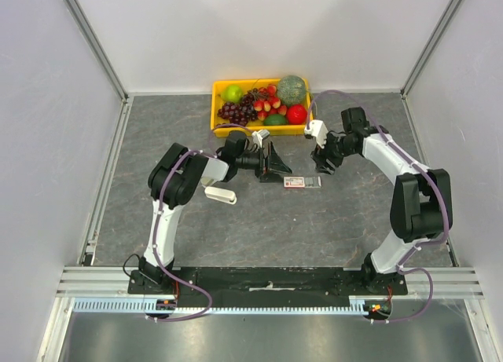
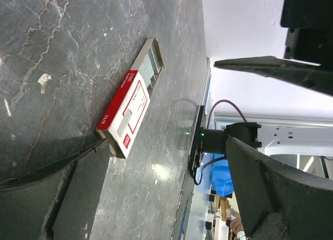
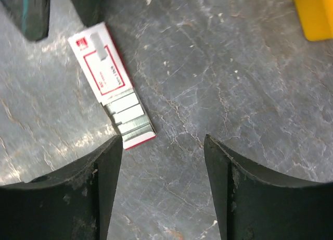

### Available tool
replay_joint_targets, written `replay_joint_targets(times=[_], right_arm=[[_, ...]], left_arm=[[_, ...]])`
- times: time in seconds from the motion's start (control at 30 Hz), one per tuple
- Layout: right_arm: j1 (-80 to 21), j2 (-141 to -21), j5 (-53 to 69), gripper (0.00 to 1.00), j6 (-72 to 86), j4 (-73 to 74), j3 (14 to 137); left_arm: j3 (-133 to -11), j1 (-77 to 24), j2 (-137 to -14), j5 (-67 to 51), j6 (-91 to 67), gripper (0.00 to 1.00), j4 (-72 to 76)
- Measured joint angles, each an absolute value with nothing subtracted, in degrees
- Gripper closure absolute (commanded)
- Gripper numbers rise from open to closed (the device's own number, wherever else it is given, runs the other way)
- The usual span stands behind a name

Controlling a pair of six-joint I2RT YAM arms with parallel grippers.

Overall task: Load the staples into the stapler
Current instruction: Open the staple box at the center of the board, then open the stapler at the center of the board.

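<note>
Left to right. Black-and-white left arm [image 1: 174, 185], with a small white oblong stapler [image 1: 220, 195] lying just beside it on the dark grey stone-look surface [image 1: 259, 236]. Left jaws are spread wide and empty, turned sideways, just left and slightly far of the flat red-and-white staple box [image 1: 302, 181]. The box lies flat mid-surface between the two arms, long axis left-right. Its right end is slid open, with thin silvery staple strips [image 3: 130, 117] exposed there. Right jaws are parted and empty, hanging just far of that open right end. In the right wrist view the strips sit just ahead of one fingertip [image 3: 106, 156]. Judgement: the right arm [image 1: 409, 193] is better placed to pick the strips, the left arm nearer the stapler.
</note>
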State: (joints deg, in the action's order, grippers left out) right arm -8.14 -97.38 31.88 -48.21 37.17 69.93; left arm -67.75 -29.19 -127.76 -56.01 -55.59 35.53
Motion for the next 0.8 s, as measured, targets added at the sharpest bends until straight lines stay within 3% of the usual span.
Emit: replay_joint_targets(times=[0.63,0.8], right_arm=[[-9.4,-93.6,34.0,0.34,-24.6,28.9,64.5],[-9.8,-94.3,34.0,0.33,-22.7,27.4,63.5]], left_arm=[[-70.6,-24.5,-118.1,-56.0,-41.7,0.0,17.5],[-76.0,-22.4,-112.2,-57.3,-32.0,0.0,5.6]])
